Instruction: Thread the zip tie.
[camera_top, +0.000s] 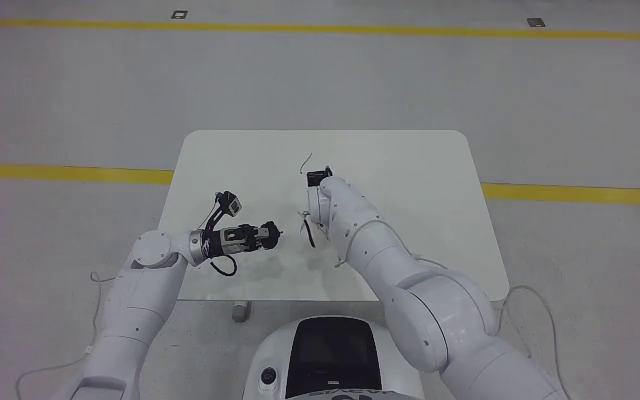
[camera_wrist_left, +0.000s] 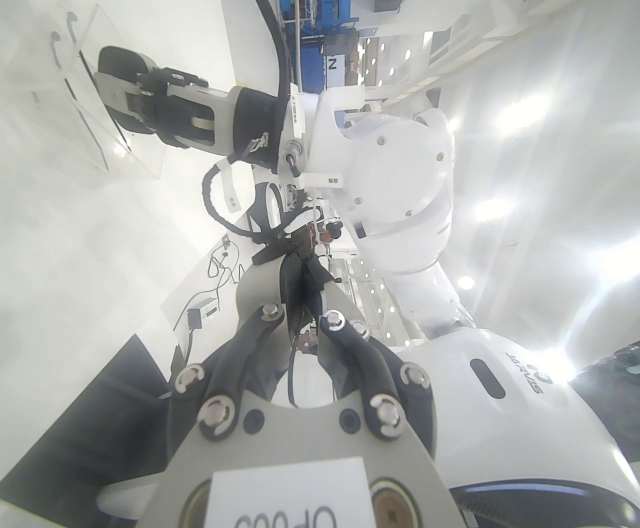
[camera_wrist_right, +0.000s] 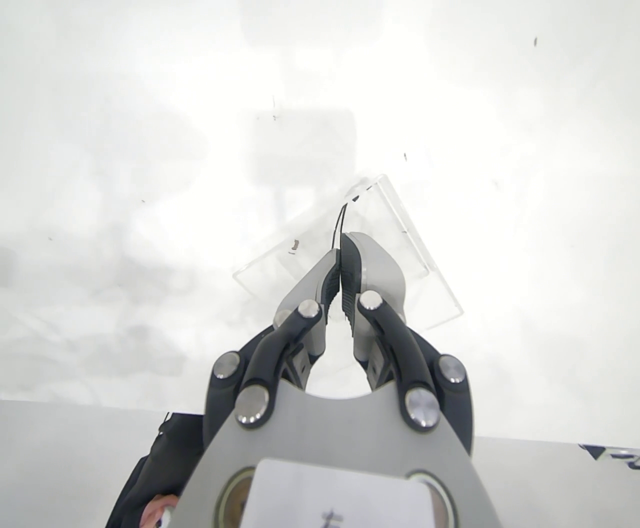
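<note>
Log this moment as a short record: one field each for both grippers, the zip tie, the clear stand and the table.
right gripper: shut on the zip tie, above the clear stand
zip tie: thin black strand sticking out past the right gripper's fingertips
left gripper: shut, pointing toward the right gripper; whether it holds anything cannot be told
clear stand: transparent, on the table below the right gripper
table: white, rounded corners

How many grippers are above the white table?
2. The left gripper is over the table's near-left part; the right gripper is near the middle, shut on a thin zip tie.
</note>
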